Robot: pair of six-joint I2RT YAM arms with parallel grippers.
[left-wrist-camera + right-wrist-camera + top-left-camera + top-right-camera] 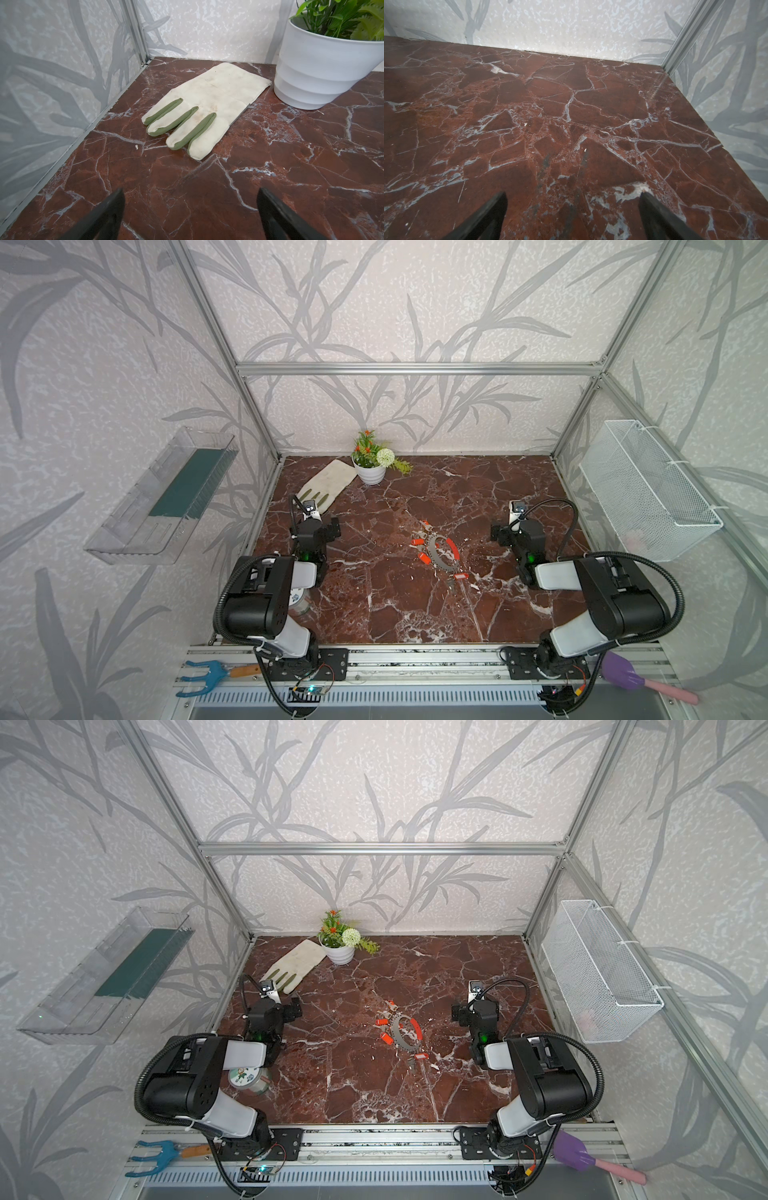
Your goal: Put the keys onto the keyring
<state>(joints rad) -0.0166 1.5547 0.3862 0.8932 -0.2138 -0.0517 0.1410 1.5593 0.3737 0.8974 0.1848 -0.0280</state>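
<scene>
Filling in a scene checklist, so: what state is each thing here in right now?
left gripper: jaws open, empty, facing the glove.
right gripper: jaws open, empty, over bare table.
keyring: flat on the table, not held.
keys: lying around the keyring, not gripped; threaded or not, too small to tell.
glove: lying flat.
flower pot: upright.
</scene>
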